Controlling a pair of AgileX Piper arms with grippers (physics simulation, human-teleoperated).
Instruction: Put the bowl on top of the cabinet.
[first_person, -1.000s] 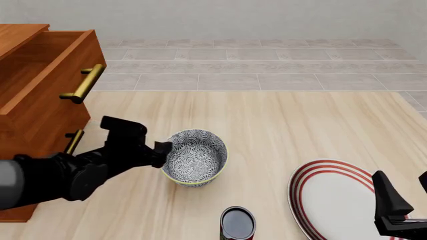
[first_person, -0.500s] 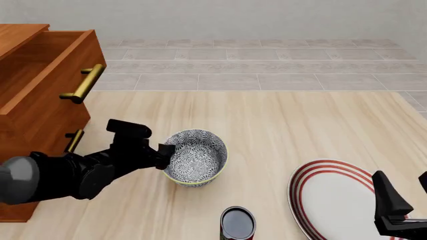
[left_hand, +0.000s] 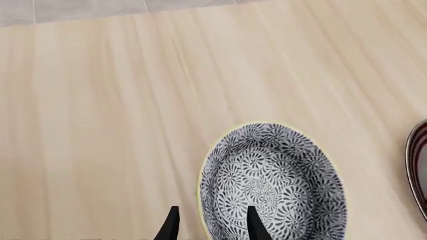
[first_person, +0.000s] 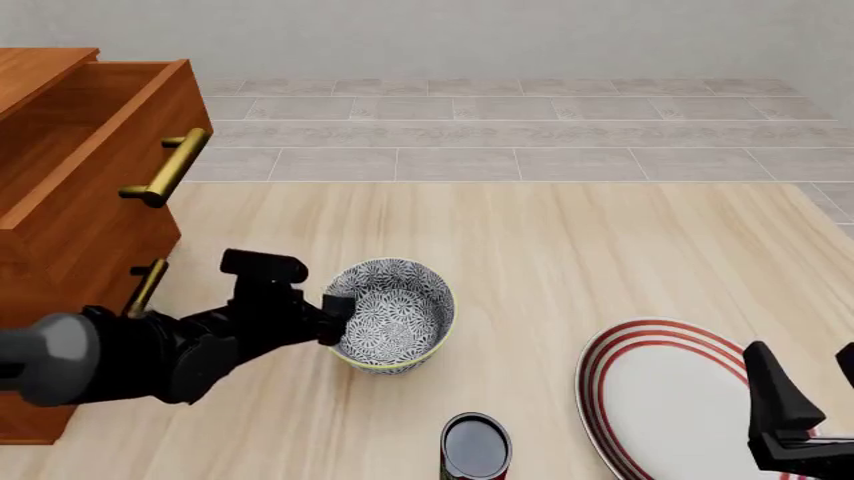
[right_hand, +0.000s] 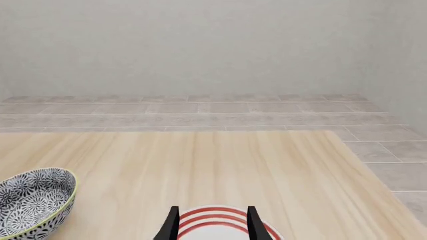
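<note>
Front view, count: one bowl (first_person: 391, 314), one cabinet (first_person: 74, 190), one red-ringed plate (first_person: 674, 400), one dark can (first_person: 475, 446), two arms.
Front view, left arm: it reaches in low from the cabinet side, stretched nearly level over the table (first_person: 561, 250); the left gripper (first_person: 334, 316) sits at the bowl's rim on the side facing the cabinet.
Front view, left claw: fingers parted, straddling the bowl's wall, one inside and one outside; whether they press the wall cannot be told.
Front view, right arm: only the right gripper (first_person: 801, 405) shows, on the far side of the plate from the bowl, poised over the plate's edge; its state cannot be told here.
Front view, bowl: upright on the table, near the cabinet's front, between cabinet and plate; the can stands near it toward the camera.
Front view, cabinet: reddish-brown wood, top drawer pulled open, brass bar handles (first_person: 168, 166).

Left wrist view, count: one bowl (left_hand: 272, 182), a sliver of the plate (left_hand: 418, 172), two fingertips (left_hand: 255, 226).
Left wrist view, claw: spread; one tip lies inside the bowl, the other outside, the rim between them.
Left wrist view, bowl look: deep, round, dense grey-and-white floral pattern, pale cream rim.

Right wrist view, count: one bowl (right_hand: 33, 202), one plate (right_hand: 217, 222), two fingertips (right_hand: 172, 225).
Right wrist view, claw: spread apart, holding nothing, above the plate and well apart from the bowl.
</note>
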